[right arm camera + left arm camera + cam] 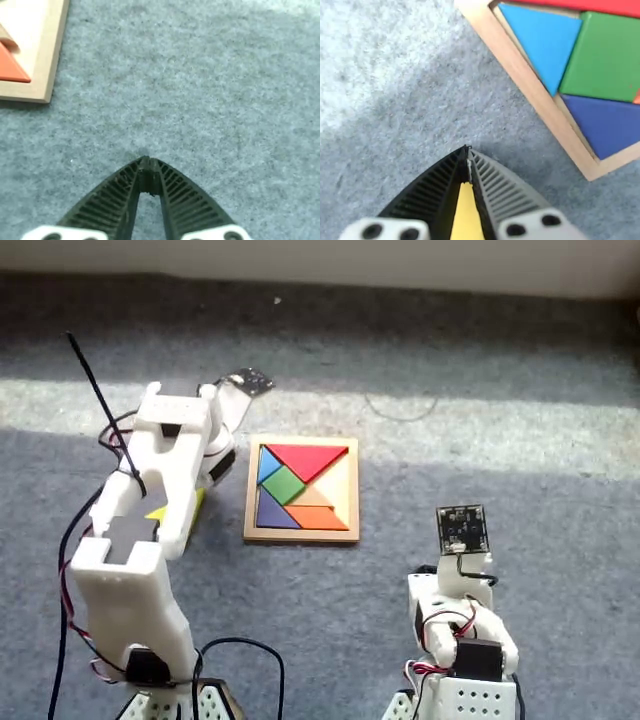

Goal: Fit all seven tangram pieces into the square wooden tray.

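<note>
Empty above a yellow piece (pixel 466 216) — left pincer (pixel 466 152), tray (pixel 525 75) just beside.

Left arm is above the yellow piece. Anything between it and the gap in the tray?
Nothing lies on the carpet between the left gripper and the wooden tray. The tray's rim, the purple triangle and the green square sit between the yellow piece and the pale gap, so it likely must pass over them.
</note>
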You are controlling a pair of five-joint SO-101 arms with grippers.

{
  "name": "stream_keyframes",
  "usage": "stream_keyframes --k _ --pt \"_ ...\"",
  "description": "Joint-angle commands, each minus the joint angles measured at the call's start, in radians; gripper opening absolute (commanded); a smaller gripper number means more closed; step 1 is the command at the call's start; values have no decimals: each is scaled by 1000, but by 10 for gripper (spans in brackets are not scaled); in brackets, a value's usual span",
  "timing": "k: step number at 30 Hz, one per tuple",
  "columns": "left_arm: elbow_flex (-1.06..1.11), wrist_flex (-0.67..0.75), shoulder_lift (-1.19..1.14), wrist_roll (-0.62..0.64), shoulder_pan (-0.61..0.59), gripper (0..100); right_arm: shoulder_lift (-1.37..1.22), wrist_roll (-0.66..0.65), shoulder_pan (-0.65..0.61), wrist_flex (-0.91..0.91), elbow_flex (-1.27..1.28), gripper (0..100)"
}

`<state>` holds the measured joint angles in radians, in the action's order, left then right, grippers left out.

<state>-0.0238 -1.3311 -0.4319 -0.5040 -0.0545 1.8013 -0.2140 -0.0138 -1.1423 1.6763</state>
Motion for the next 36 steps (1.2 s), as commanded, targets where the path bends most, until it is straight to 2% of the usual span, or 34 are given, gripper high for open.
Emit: stream_keyframes --k 1,8,12,16,18,23,25,29,34,36 --pt "-44 -87 180 21 10 6 16 2 12 -1 28 10" --pt "-19 -155 338 2 -70 11 16 2 13 -1 28 10" --pt "117 -152 427 -140 -94 11 16 2 13 -1 28 10" --pt "311 -91 572 -199 -97 13 16 2 13 -1 30 10" --pt "406 -40 650 -221 -101 49 16 2 13 -1 30 10" --pt "621 61 811 -226 -119 232 16 2 13 -1 30 10" --pt "676 106 852 -227 -136 239 16 2 13 -1 30 10" --pt "740 137 872 -307 -174 242 16 2 13 -2 30 10" --pt "742 144 792 -318 -226 242 16 2 13 -2 30 10" --pt "743 204 742 -318 -246 243 16 2 13 -2 30 10"
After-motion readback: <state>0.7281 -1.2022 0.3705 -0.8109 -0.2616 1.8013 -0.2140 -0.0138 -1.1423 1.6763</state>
